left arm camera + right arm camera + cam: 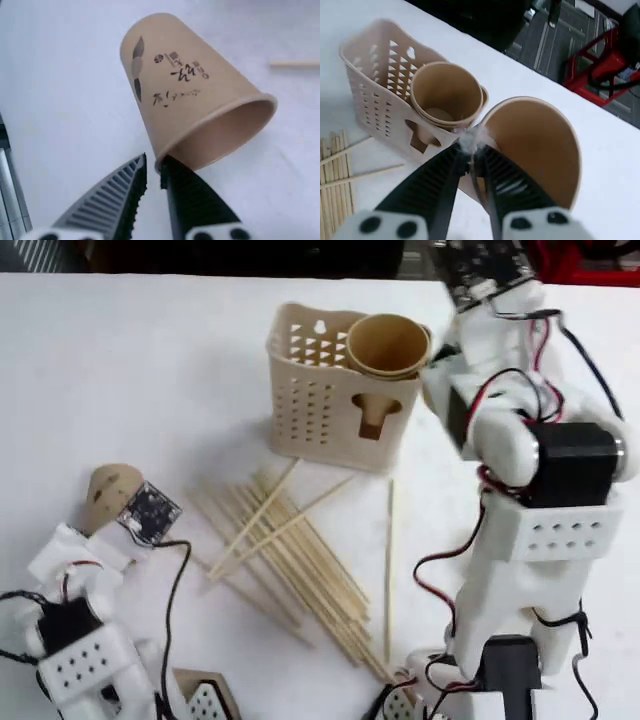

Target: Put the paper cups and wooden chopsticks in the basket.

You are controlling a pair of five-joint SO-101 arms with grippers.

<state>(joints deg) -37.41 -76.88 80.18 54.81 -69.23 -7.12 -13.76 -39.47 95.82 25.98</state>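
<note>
A pale slotted basket [320, 405] stands at the table's far middle with nested paper cups [388, 343] in its right end. In the right wrist view my right gripper [471, 145] is shut on the rim of another paper cup [535, 145], held right beside the basket [370, 75] and its nested cups [445, 95]. At the front left, my left gripper [152, 162] is shut on the rim of a printed paper cup [190, 95], which lies tilted; it is also the cup [108, 490] in the high view. Wooden chopsticks [290, 550] lie piled in front of the basket.
One chopstick [389, 560] lies apart, right of the pile. The right arm [530, 460] stands tall over the table's right side, close to the basket. A cable [172, 610] trails from the left arm. Bare white table [150, 360] stretches at the far left.
</note>
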